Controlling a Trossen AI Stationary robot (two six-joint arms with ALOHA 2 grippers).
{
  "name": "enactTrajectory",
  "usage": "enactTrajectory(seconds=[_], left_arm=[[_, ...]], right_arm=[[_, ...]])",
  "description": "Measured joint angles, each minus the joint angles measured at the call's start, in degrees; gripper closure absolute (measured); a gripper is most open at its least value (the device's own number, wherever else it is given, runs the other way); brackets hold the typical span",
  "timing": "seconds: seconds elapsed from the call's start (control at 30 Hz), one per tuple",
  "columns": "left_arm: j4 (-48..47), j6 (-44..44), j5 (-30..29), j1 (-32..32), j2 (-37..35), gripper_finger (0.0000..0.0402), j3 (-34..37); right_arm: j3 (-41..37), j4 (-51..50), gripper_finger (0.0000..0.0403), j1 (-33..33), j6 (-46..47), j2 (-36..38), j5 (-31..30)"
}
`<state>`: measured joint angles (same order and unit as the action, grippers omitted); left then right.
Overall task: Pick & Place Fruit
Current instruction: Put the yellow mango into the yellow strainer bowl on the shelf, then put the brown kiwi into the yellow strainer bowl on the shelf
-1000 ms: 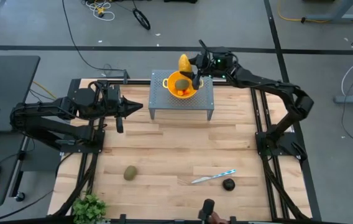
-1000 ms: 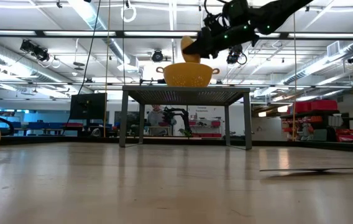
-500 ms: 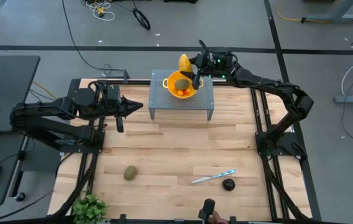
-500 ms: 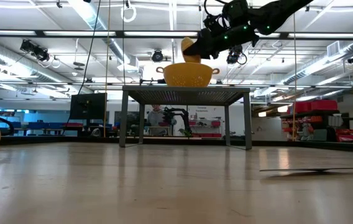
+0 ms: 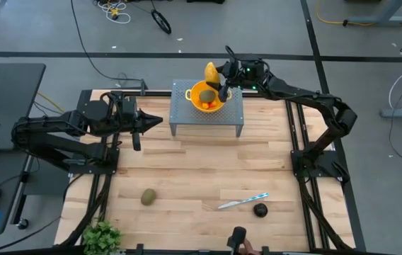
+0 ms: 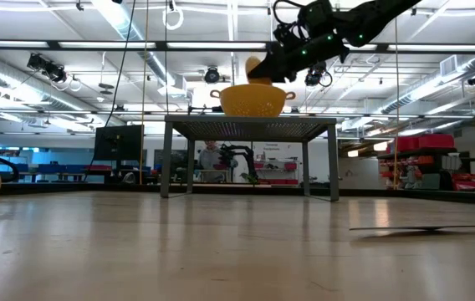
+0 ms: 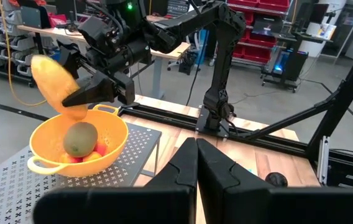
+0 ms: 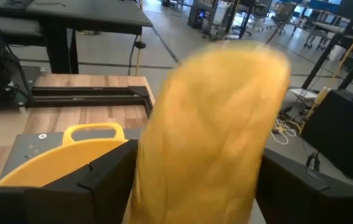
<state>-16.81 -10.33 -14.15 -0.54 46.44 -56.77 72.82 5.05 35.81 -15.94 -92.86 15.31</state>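
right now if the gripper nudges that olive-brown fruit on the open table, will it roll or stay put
The olive-brown fruit would probably roll: it looks a smooth oval, lying alone on bare, flat table with nothing beside it. It would likely wobble off-line rather than run straight, being oval, not round.

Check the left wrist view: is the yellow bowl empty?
No: the yellow bowl already holds an olive-brown fruit with small orange-red pieces beside it.
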Motion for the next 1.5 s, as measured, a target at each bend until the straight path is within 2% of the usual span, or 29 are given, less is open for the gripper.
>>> enactTrajectory(seconds=[0.23,0.6,0.83,1.1,1.5], left_arm=[[0.0,0.0,0.0,0.0,0.0,0.0397,0.0],[0.0,0.0,0.0,0.0,0.0,0.0397,0.0],[0.0,0.0,0.0,0.0,0.0,0.0397,0.0],[0.0,0.1,0.0,0.0,0.0,0.0397,0.0],[0.0,0.4,0.0,0.0,0.0,0.0397,0.0]], right_arm=[[0.0,-2.2,0.0084,0.0,0.5,0.0,-0.2],[0.0,-2.6,0.0082,0.0,0.4,0.3,-0.1],[0.0,-2.8,0.0082,-0.1,0.8,4.0,-0.1],[0.0,-8.0,0.0082,-0.3,1.5,9.5,-0.1],[0.0,-15.2,0.0082,-1.6,1.5,10.8,-0.1]])
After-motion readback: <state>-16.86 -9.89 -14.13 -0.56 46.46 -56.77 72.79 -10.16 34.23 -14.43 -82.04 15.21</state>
